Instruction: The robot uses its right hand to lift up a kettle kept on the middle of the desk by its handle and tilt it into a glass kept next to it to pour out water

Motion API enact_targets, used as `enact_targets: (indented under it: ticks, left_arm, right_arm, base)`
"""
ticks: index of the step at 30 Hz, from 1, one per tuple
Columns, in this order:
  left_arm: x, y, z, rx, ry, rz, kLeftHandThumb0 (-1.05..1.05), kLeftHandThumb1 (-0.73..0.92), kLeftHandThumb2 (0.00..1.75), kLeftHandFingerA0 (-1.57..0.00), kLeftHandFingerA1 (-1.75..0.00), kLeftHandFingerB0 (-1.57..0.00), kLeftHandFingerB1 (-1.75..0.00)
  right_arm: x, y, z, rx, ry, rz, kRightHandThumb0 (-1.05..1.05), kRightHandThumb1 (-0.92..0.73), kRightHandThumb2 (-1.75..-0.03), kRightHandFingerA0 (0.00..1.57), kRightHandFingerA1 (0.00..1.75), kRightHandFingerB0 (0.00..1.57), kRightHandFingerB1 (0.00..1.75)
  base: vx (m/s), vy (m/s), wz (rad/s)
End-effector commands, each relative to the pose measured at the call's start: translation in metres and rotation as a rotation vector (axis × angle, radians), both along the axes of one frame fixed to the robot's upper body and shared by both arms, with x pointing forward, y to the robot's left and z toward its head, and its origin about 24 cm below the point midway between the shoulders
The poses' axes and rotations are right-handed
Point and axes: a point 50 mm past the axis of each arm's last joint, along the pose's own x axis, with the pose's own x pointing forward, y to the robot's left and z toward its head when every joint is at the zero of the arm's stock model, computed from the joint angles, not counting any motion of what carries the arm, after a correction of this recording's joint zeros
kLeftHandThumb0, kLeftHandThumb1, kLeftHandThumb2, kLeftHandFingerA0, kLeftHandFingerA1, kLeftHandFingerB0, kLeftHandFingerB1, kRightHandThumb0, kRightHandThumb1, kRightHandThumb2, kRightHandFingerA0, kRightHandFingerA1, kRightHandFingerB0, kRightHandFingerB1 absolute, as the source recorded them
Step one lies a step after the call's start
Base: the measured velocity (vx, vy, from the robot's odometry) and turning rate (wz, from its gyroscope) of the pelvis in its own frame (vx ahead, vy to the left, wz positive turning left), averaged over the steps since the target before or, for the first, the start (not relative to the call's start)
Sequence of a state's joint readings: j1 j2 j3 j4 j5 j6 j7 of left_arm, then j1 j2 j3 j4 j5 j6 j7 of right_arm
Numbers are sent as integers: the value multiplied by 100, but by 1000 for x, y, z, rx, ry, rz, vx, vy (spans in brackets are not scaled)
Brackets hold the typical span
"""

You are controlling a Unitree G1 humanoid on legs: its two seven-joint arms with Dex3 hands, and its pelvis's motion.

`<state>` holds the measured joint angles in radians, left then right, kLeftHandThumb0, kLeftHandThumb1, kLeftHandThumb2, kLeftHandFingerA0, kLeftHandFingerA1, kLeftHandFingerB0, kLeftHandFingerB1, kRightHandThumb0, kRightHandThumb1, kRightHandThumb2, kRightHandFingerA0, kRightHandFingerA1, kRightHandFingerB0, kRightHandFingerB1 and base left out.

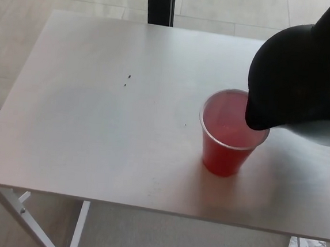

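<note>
— Over the right half of the desk (95, 123): what is being carried?

— Item one, a black kettle (299, 77), tilting down toward the left with its spout end hanging over the right part of the rim of item two, a red plastic cup (228, 142). Its long axis is running from upper right to lower left.

— And the right hand?

— Nothing of it can be told apart from the dark kettle body at the upper right, so its fingers cannot be judged. No left hand is showing.

— Room for moving?

— The cup is standing upright near the desk's front edge, with wide bare surface opening to its left. The kettle's pale base (323, 133) is hanging above the right edge; any further tipping is probably turning on keeping the spout inside the rim.
</note>
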<state>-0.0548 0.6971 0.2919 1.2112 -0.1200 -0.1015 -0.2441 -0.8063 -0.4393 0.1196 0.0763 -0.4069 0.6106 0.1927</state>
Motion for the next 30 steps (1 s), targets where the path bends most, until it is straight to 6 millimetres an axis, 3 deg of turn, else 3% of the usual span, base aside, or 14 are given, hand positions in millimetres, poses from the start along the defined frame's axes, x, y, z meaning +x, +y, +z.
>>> enact_targets:
  ticks: [1, 7, 10, 13, 14, 15, 20, 23, 24, 25, 26, 27, 28, 30]
  left_arm:
    - [3, 1, 3, 23, -5, -17, -67, 84, 65, -72, -60, -52, -55]
    - [6, 1, 4, 23, -7, -15, -67, 84, 65, -73, -61, -54, -55]
    - [6, 0, 5, 28, -10, -32, -68, 85, 65, -69, -59, -52, -55]
    - [7, 0, 5, 32, -5, -40, -69, 85, 65, -71, -61, -52, -55]
    - [8, 0, 5, 34, -4, -40, -68, 85, 65, -71, -60, -52, -55]
    - [8, 0, 6, 36, -3, -41, -69, 85, 65, -70, -60, -51, -55]
    - [10, 1, 7, 26, -14, -40, -70, 85, 65, -69, -58, -50, -55]
    - [11, 1, 7, 33, 3, -36, -70, 85, 65, -69, -57, -51, -54]
    - [12, 0, 7, 38, -1, -46, -70, 85, 65, -69, -59, -52, -56]
    - [12, 0, 7, 41, 4, -47, -70, 85, 65, -70, -60, -52, -55]
    - [12, 0, 7, 42, 5, -50, -71, 86, 65, -70, -61, -51, -55]
    - [12, 0, 7, 44, 5, -54, -71, 86, 65, -70, -61, -51, -55]
    - [13, 0, 7, 42, 4, -52, -70, 86, 65, -71, -62, -52, -55]
    - [14, -1, 7, 31, 4, -48, -69, 86, 65, -69, -59, -50, -54]
  right_arm:
    - [-5, 14, 9, -53, -29, -9, -23, -63, -76, 96, 140, 86, 76]
    - [-7, 23, 16, -104, -43, -45, -23, -63, -93, 106, 122, 94, 104]
    - [-6, 23, 21, -122, -39, -69, -25, -62, -99, 98, 155, 83, 121]
    - [-5, 22, 27, -112, -43, -86, -25, -60, -93, 97, 158, 89, 113]
    - [-5, 21, 28, -106, -35, -87, -29, -55, -107, 117, 130, 88, 106]
    - [-5, 20, 29, -101, -29, -89, -25, -63, -89, 90, 172, 79, 124]
    - [-9, 16, 33, -67, -30, -70, -26, -62, -96, 90, 175, 71, 145]
    - [-12, 18, 35, -87, -30, -72, -28, -65, -94, 90, 174, 73, 136]
    - [-15, 24, 36, -90, -31, -55, -28, -62, -90, 103, 142, 95, 106]
    - [-18, 28, 38, -78, -37, -31, -29, -52, -109, 119, 129, 93, 109]
    - [-19, 29, 38, -72, -37, -22, -25, -55, -99, 96, 165, 81, 124]
    - [-20, 31, 38, -63, -39, -8, -25, -55, -99, 96, 165, 81, 124]
    - [-23, 34, 40, -53, -52, 17, -23, -54, -95, 97, 166, 83, 114]
    - [-30, 39, 43, -64, -68, 54, -26, -59, -87, 92, 167, 69, 52]
  base:
    - [0, 0, 0]
    - [0, 0, 0]
    - [0, 0, 0]
    - [0, 0, 0]
    - [0, 0, 0]
    - [0, 0, 0]
    - [0, 0, 0]
    - [0, 0, 0]
    - [0, 0, 0]
    - [0, 0, 0]
    - [0, 0, 0]
    - [0, 0, 0]
    - [0, 0, 0]
    - [0, 0, 0]
